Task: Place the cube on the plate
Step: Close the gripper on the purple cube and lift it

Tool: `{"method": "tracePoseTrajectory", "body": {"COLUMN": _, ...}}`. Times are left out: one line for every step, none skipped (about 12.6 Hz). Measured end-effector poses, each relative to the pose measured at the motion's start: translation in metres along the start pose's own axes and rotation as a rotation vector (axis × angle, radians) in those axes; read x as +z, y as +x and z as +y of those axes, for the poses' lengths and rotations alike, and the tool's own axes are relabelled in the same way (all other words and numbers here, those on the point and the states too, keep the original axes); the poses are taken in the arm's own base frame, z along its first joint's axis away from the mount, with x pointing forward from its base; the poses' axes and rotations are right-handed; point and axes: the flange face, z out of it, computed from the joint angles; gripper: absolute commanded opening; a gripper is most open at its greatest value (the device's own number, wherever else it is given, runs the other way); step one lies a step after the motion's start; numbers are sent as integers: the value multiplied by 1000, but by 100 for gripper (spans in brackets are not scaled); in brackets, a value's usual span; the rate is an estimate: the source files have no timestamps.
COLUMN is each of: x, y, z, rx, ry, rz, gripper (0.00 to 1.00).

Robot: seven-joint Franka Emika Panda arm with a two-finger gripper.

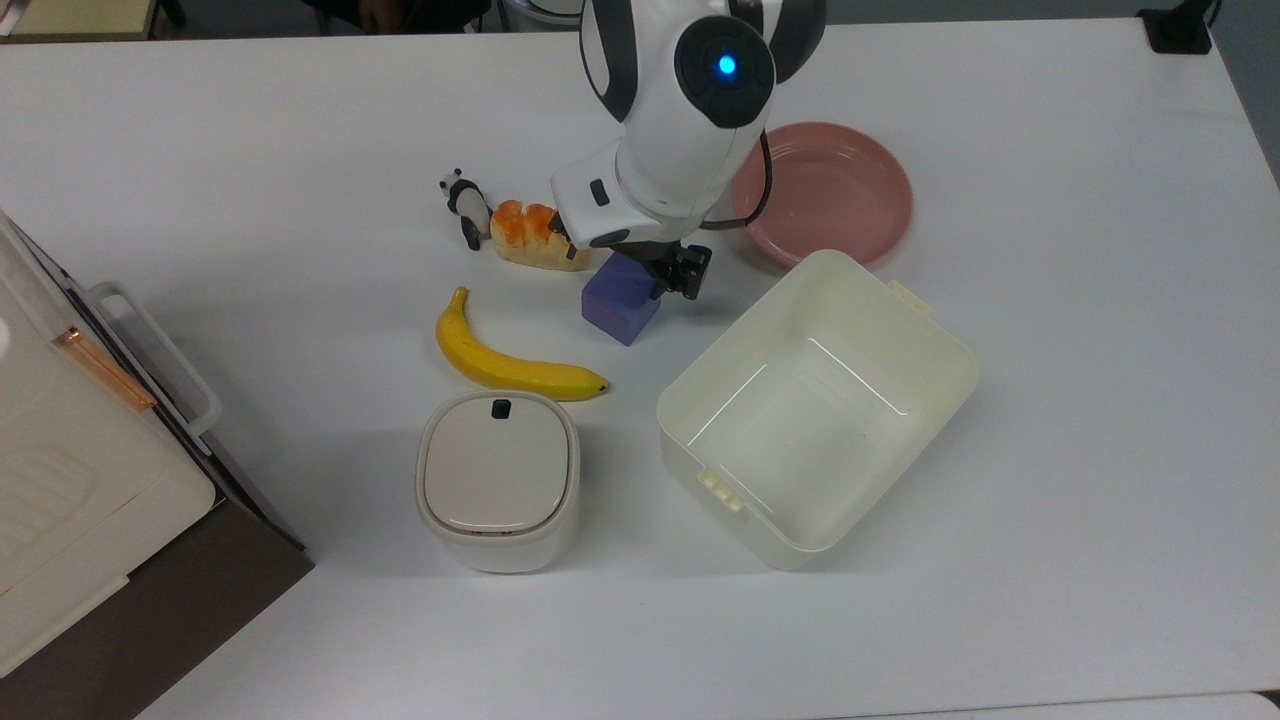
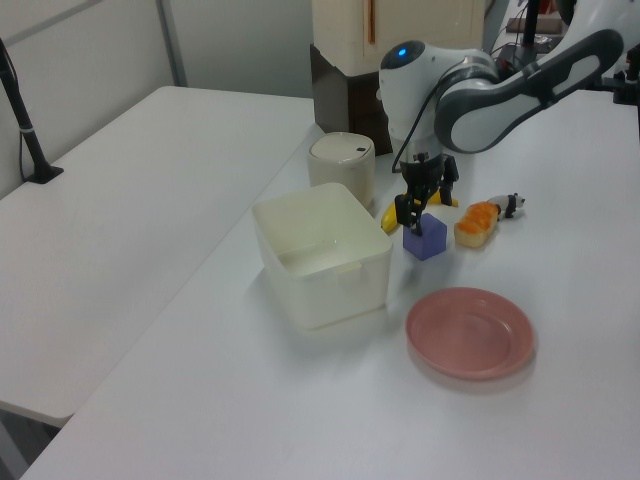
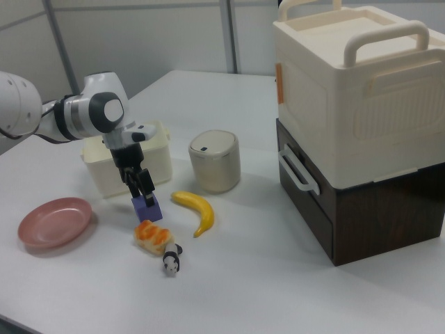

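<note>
Gripper (image 2: 418, 212) sat right over the cube (image 2: 426, 238), mid-frame in left view, fingers spread w/ nothing held; plate (image 2: 470, 332) lay toward bottom right.

My white arm hides the top of the small purple-blue cube (image 1: 618, 300) and one end of the orange-glazed bread roll (image 1: 530, 238) in the top view. Whether my gripper (image 2: 418, 208) touches the cube: cannot tell.

Top view looks straight down on the cream tub (image 1: 815, 405); left and right views face it obliquely from opposite sides.
</note>
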Motion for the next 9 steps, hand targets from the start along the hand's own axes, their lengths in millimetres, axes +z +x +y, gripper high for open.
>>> {"method": "tracePoseTrajectory", "body": {"x": 7, "y": 0, "z": -2, "rx": 15, "ry": -5, "rz": -8, "gripper": 100}}
{"method": "tracePoseTrajectory", "body": {"x": 12, "y": 1, "z": -3, "rx": 28, "ry": -10, "rz": -16, "gripper": 100}}
{"method": "tracePoseTrajectory", "body": {"x": 18, "y": 1, "z": -4, "rx": 35, "ry": -14, "rz": -24, "gripper": 100}}
{"method": "tracePoseTrajectory", "body": {"x": 22, "y": 2, "z": -4, "rx": 36, "ry": -17, "rz": -28, "gripper": 98}}
{"method": "tracePoseTrajectory", "body": {"x": 26, "y": 2, "z": -5, "rx": 37, "ry": -20, "rz": -34, "gripper": 88}}
{"method": "tracePoseTrajectory", "body": {"x": 30, "y": 2, "z": -6, "rx": 35, "ry": -24, "rz": -39, "gripper": 70}}
{"method": "tracePoseTrajectory", "body": {"x": 35, "y": 2, "z": -7, "rx": 33, "ry": -29, "rz": -46, "gripper": 58}}
{"method": "tracePoseTrajectory", "body": {"x": 39, "y": 2, "z": -8, "rx": 32, "ry": -32, "rz": -51, "gripper": 39}}
{"method": "tracePoseTrajectory", "body": {"x": 43, "y": 2, "z": -9, "rx": 30, "ry": -36, "rz": -57, "gripper": 19}}
